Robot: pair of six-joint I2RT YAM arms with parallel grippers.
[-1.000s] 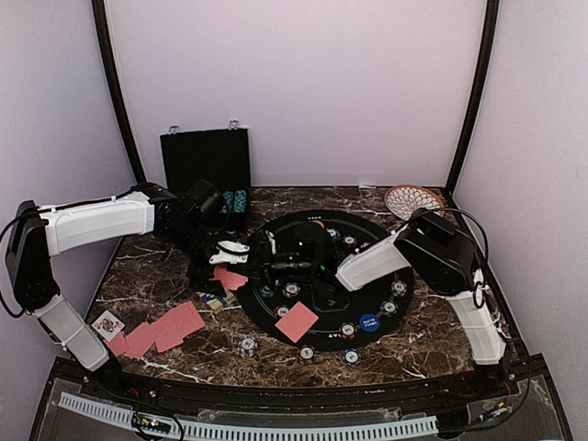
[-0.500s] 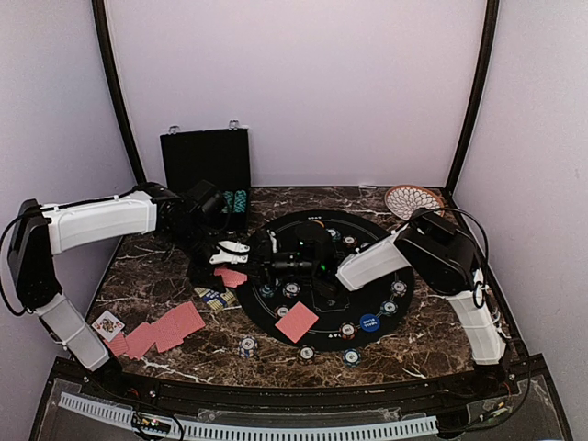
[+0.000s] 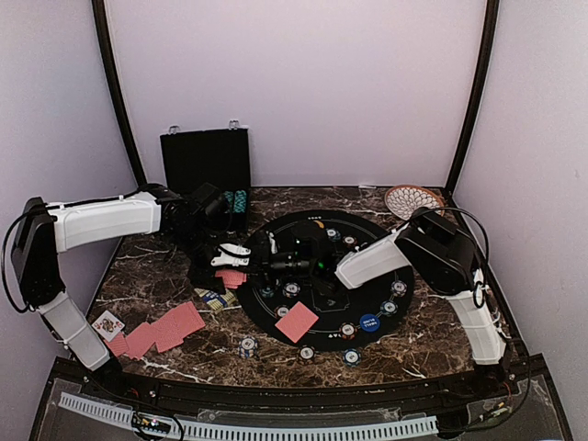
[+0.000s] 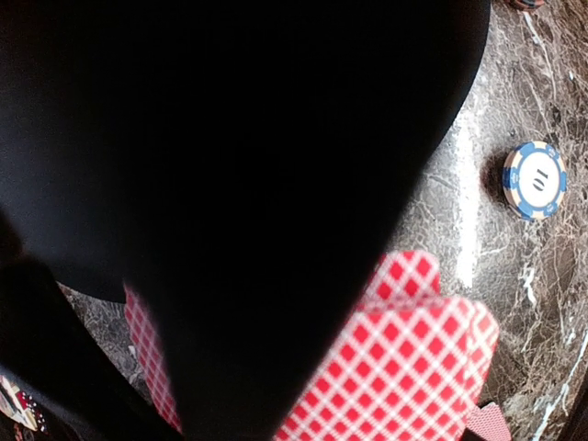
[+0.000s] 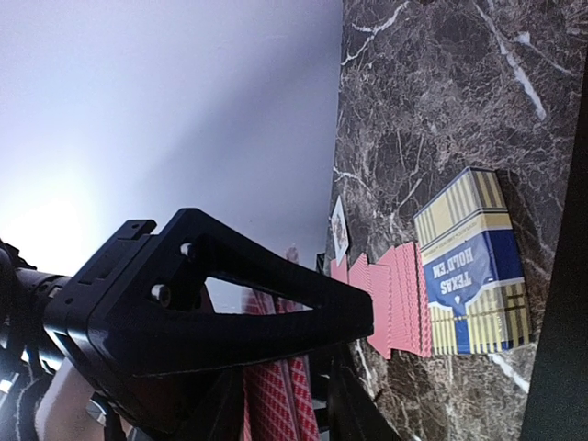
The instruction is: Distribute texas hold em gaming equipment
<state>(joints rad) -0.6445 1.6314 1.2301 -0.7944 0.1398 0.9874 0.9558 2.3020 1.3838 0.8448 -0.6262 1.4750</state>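
Note:
My left gripper (image 3: pixel 230 260) is shut on a small stack of red-backed playing cards (image 3: pixel 231 277) just left of the black mat (image 3: pixel 326 312). In the left wrist view a black mass hides its jaws and the cards (image 4: pixel 413 367) show below it. My right gripper (image 3: pixel 260 266) reaches left to the stack. One of its fingers (image 5: pixel 276 308) lies across the cards (image 5: pixel 276 395), and the other is not clear. Several chips (image 3: pixel 347 331), a blue disc (image 3: pixel 369 322) and a red-backed card (image 3: pixel 296 322) lie on the mat. The red triangle is out of view.
A fan of red-backed cards (image 3: pixel 165 329) and a face-up card (image 3: pixel 107 323) lie at the front left. The card box (image 3: pixel 217 299) sits by the mat. An open black case (image 3: pixel 206 165) stands at the back left and a wicker plate (image 3: pixel 412 199) at the back right. A blue chip (image 4: pixel 535 180) lies alone.
The left gripper and its card stack have barely moved. The right arm has barely moved.

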